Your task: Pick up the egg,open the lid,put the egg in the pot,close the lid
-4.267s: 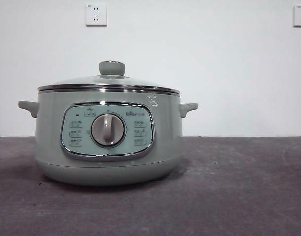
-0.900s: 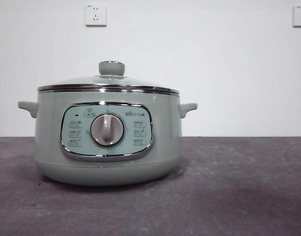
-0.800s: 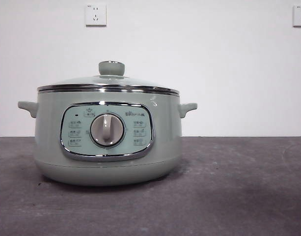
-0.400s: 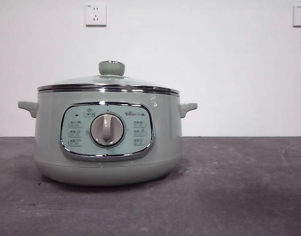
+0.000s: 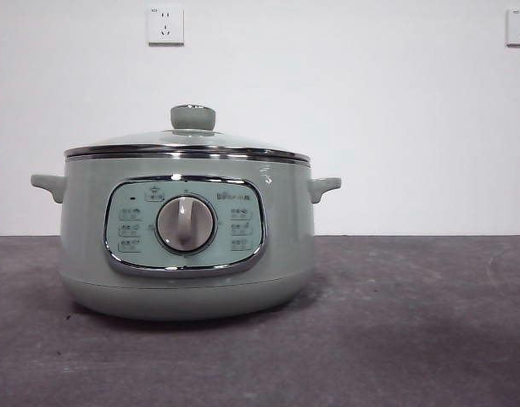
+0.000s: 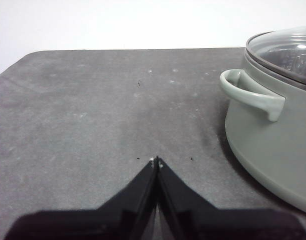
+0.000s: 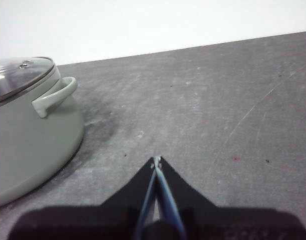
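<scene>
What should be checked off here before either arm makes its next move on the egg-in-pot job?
1. Small brown egg located: not ok, it shows in no view.
2. Domed glass lid with steel rim seated on the pale sage-green electric pot: ok, closed, green knob free.
3. Left gripper free: ok, jaws shut on nothing, low over the dark grey table beside one pot handle.
4. Right gripper free: ok, jaws shut on nothing, apart from the other handle.
5. Egg already inside the pot: cannot tell through the glass.
</scene>
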